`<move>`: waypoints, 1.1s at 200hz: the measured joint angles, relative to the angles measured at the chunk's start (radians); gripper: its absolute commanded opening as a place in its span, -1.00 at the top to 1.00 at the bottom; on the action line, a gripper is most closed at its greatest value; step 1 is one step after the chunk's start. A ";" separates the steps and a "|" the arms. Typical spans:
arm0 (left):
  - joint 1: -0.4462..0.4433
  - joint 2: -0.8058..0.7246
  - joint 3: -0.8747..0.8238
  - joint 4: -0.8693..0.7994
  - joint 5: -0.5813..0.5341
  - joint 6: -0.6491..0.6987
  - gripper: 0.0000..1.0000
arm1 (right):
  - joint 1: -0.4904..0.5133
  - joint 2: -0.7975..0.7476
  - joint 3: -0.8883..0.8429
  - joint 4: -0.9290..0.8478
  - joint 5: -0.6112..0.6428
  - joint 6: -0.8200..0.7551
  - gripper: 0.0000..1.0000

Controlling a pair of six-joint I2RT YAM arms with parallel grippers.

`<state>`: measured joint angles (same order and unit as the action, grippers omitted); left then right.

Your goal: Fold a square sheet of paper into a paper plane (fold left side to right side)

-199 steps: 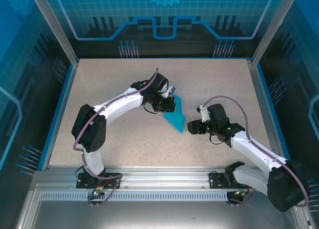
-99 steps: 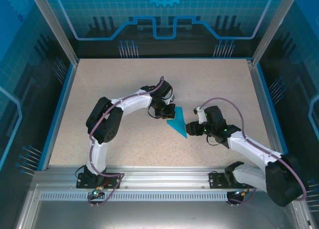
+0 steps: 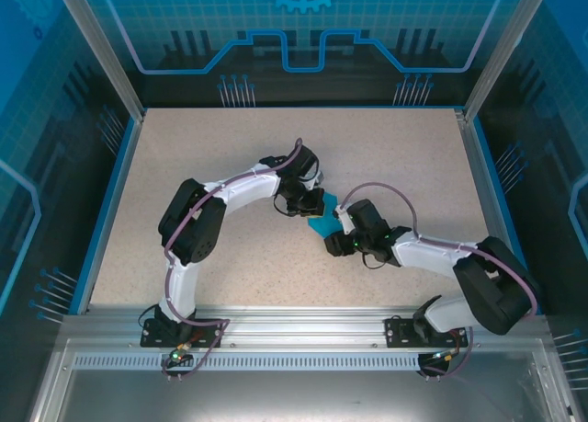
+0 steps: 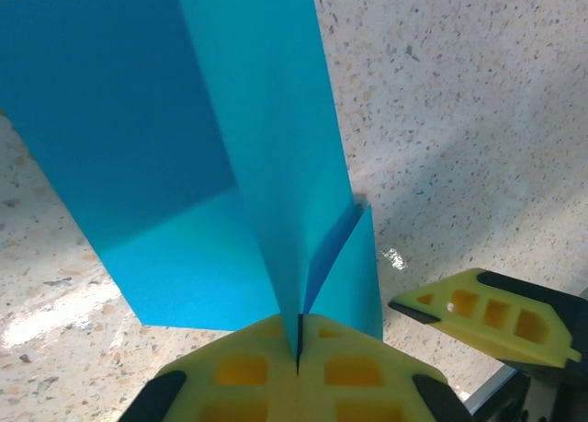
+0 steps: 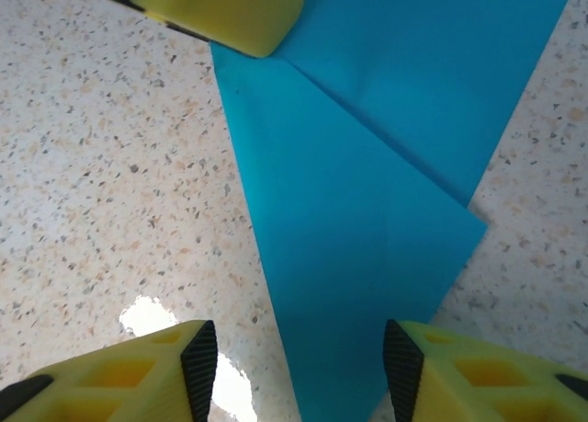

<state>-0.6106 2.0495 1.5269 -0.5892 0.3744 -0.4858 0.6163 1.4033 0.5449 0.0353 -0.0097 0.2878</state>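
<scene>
The speckled beige tabletop (image 3: pixel 230 155) sits inside a blue-walled cell. Near its middle the left gripper (image 3: pixel 312 202) is clamped on the blue paper (image 3: pixel 319 223). In the left wrist view, its yellow pads meet flush on a raised crease, and the layers fan out from them. The paper is already a narrow, pointed shape.

Just across from the left gripper, at the paper's tapering end, the right gripper (image 3: pixel 333 244) has its fingers spread wide to either side of the tip, touching nothing that I can see.

To my eye, the fold needs the left gripper's pinch firm while the right one takes one layer near its edge. It should carry that layer over level, edges matched, then press along the crease.
</scene>
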 measured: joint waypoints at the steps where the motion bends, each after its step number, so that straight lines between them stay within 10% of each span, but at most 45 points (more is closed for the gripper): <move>1: 0.000 0.000 0.000 0.000 0.000 -0.001 0.94 | 0.000 0.001 0.001 0.000 0.000 0.000 -0.04; 160: 0.003 0.000 0.022 -0.005 0.000 -0.013 0.86 | 0.002 0.092 0.026 0.034 0.055 0.000 0.40; 220: 0.008 0.000 0.022 -0.005 0.000 -0.012 0.54 | 0.003 0.114 0.033 0.039 0.056 0.000 0.54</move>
<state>-0.6025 2.0499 1.5486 -0.5945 0.3744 -0.4976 0.6193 1.5173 0.5777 0.0738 0.0460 0.2882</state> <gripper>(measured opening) 0.199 0.243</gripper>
